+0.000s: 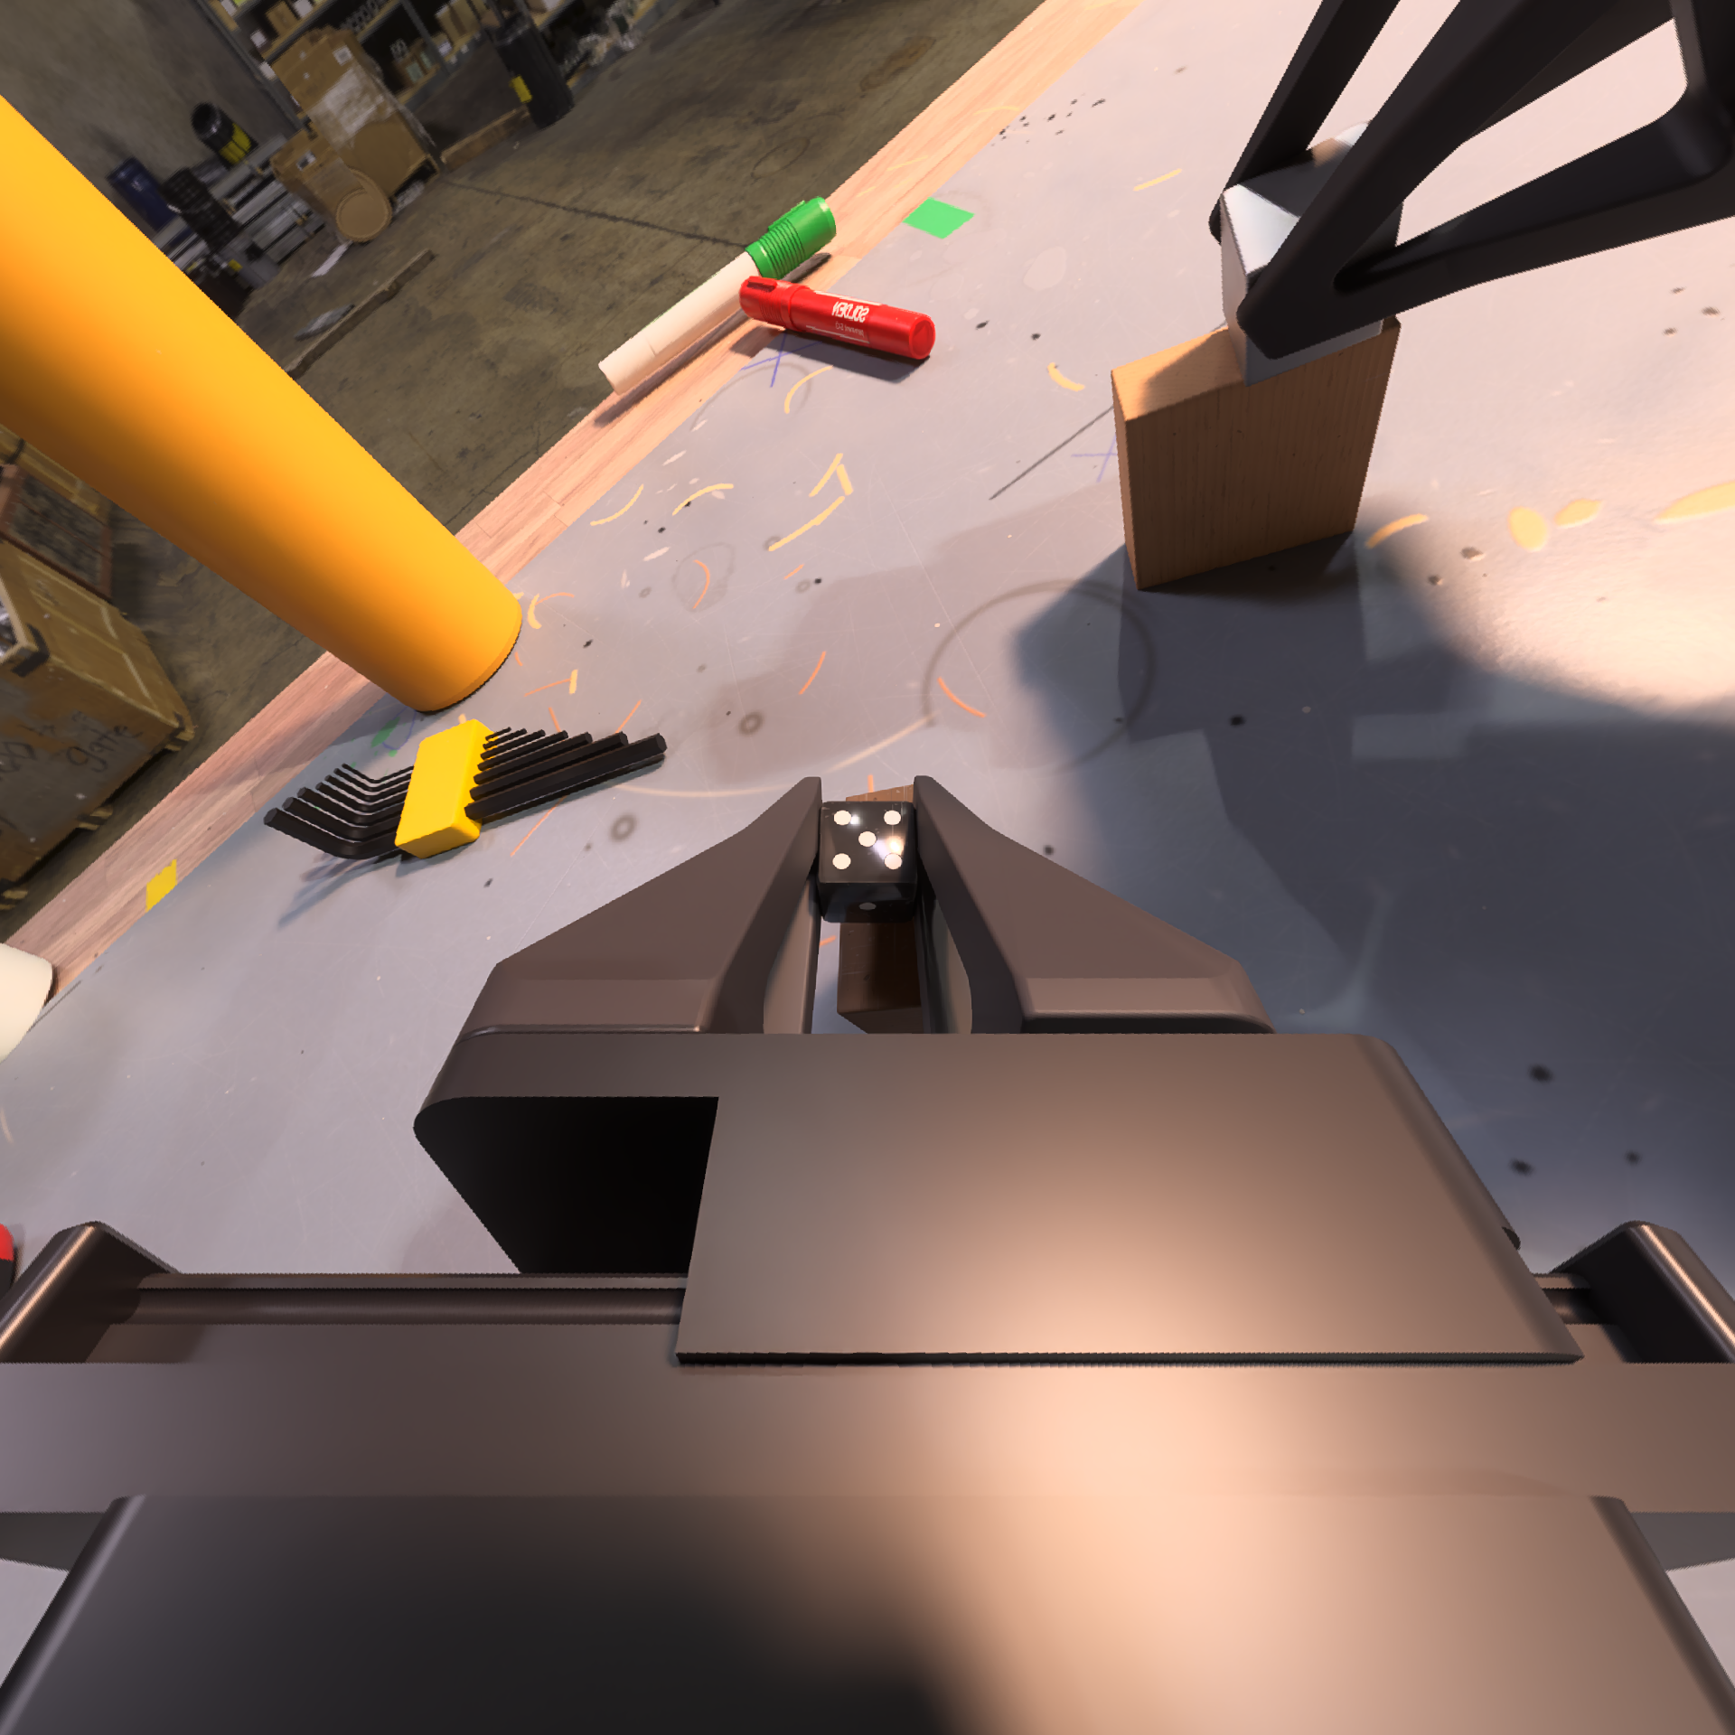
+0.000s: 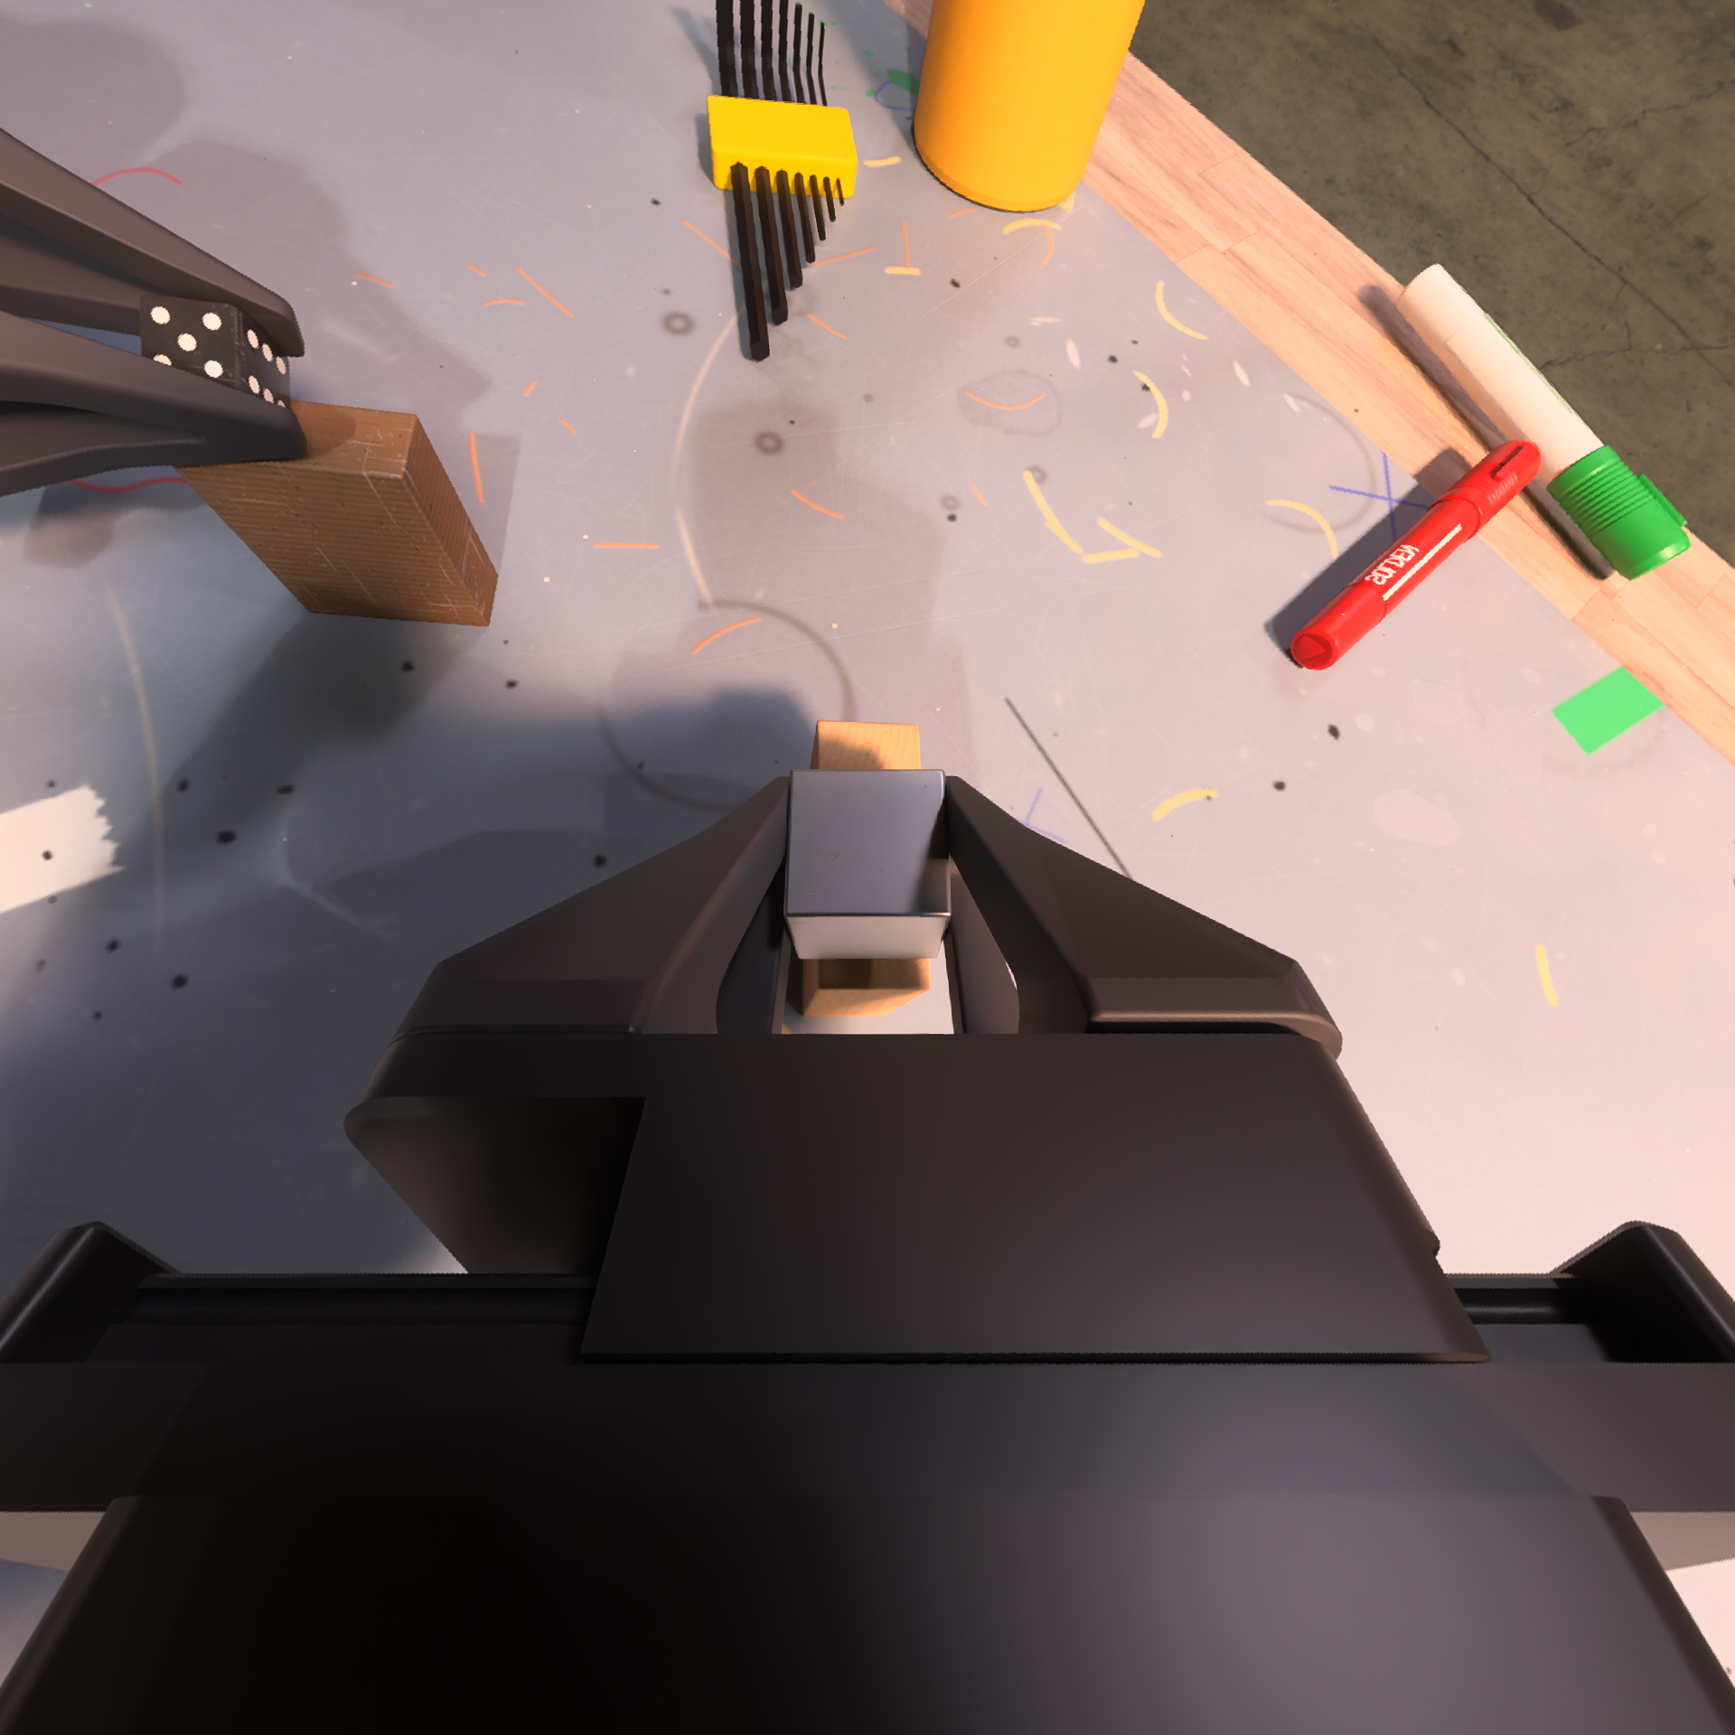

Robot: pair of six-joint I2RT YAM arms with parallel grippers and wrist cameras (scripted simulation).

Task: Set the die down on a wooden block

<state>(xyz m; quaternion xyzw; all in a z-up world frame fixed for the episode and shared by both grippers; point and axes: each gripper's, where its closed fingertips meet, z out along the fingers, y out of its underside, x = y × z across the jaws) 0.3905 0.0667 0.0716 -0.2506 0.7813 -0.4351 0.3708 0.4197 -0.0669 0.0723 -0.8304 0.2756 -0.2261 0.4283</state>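
My left gripper (image 1: 868, 815) is shut on a black die (image 1: 866, 850) with white pips. It holds the die over the top of a dark brown wooden block (image 1: 878, 976). In the right wrist view the die (image 2: 211, 347) sits at the top edge of that block (image 2: 366, 516); I cannot tell if they touch. My right gripper (image 2: 866, 798) is shut on a grey metal cube (image 2: 866, 854) above a light wooden block (image 2: 866, 746). The light block also shows in the left wrist view (image 1: 1239, 451).
On the grey table mat, a yellow cylinder (image 1: 235, 422) stands near the wooden table edge (image 1: 582, 451). A hex key set in a yellow holder (image 1: 451, 789) lies beside it. A red marker (image 1: 836, 319) and a white marker with a green cap (image 1: 723, 291) lie farther along.
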